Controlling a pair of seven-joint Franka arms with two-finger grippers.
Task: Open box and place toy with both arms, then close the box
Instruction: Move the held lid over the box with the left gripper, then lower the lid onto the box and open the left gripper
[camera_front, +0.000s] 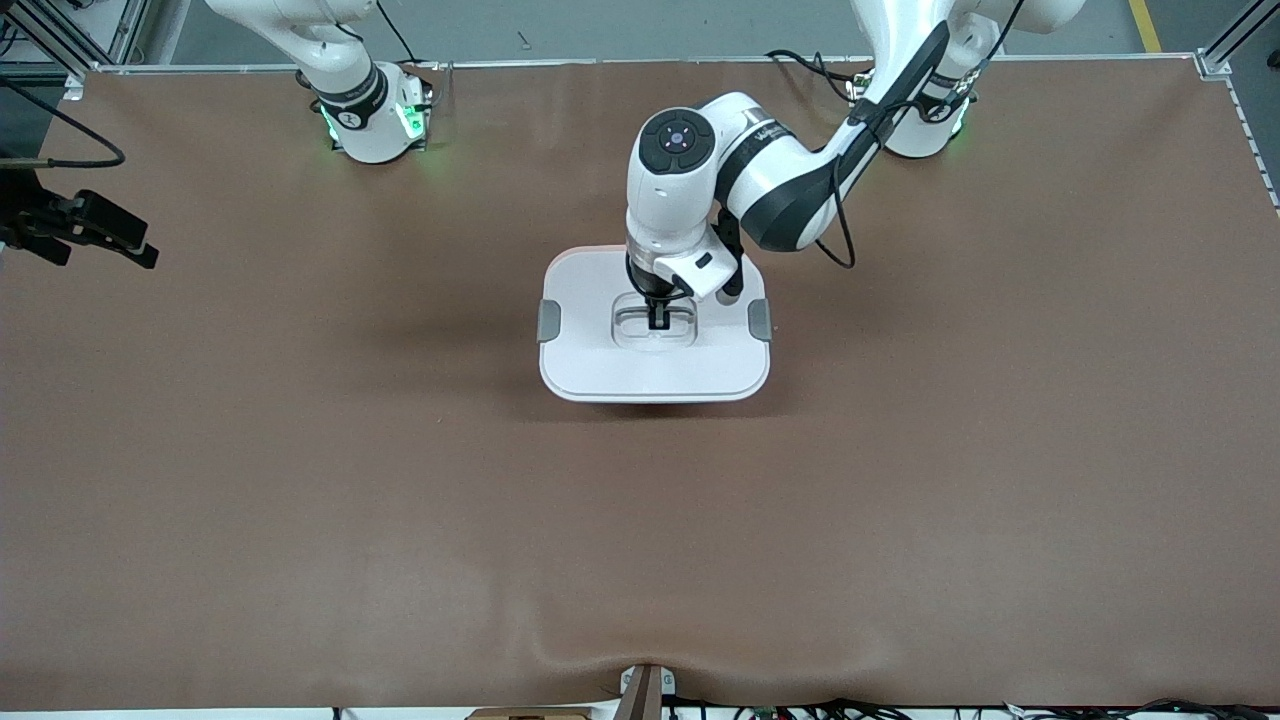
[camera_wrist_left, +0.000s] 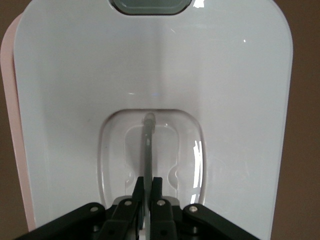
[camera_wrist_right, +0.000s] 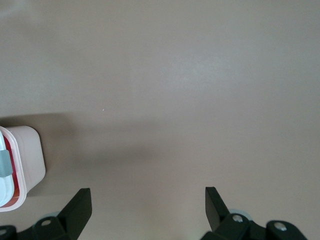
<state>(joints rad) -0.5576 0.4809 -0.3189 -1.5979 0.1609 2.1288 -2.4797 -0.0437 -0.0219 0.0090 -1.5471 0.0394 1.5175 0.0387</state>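
The box (camera_front: 655, 375) stands mid-table, its white lid (camera_wrist_left: 150, 65) just above the pale pink tub and a grey clip (camera_front: 549, 320) at each end. My left gripper (camera_front: 660, 322) reaches straight down into the lid's recessed centre and is shut on the thin upright handle (camera_wrist_left: 148, 135); it also shows in the left wrist view (camera_wrist_left: 147, 182). My right gripper (camera_wrist_right: 148, 200) is open and empty, held high over bare table at the right arm's end (camera_front: 105, 255). One end of the box (camera_wrist_right: 22, 165) shows in the right wrist view. The toy is hidden.
The brown table mat (camera_front: 900, 500) runs flat around the box on all sides. The arms' bases (camera_front: 375, 115) stand along the table's edge farthest from the front camera. A small fixture (camera_front: 645, 690) sits at the nearest edge.
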